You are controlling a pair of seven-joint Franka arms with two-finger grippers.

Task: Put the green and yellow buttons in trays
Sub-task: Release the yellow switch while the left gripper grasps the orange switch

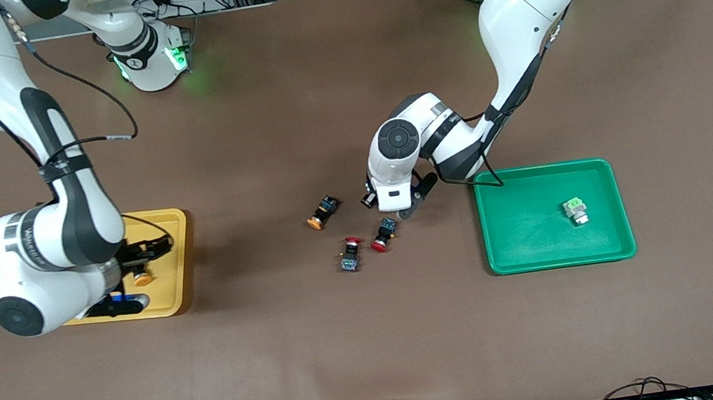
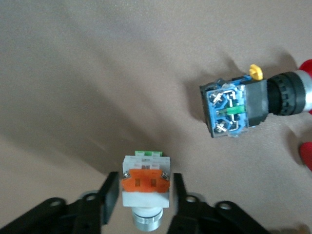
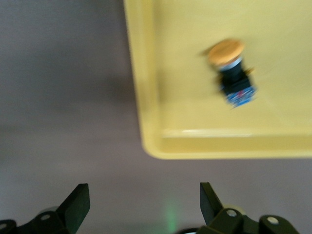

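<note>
Under left hand (image 2: 145,202), grey button (image 2: 145,191) not yet gripped, cap cut off, right hand (image 3: 141,204) released.

Left gripper (image 2: 144,202) jaws closing; right gripper (image 3: 144,204) jaws spread.

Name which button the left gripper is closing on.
The light grey button with the orange block, between the left gripper's fingers; the others lie loose or in trays.

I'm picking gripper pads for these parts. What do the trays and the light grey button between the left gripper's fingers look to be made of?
Green tray and yellow tray: probably moulded plastic, smooth and slightly glossy, with rounded rims. Light grey button, between the left gripper's fingers: matte plastic body, orange insert, apparently shiny metal collar.
</note>
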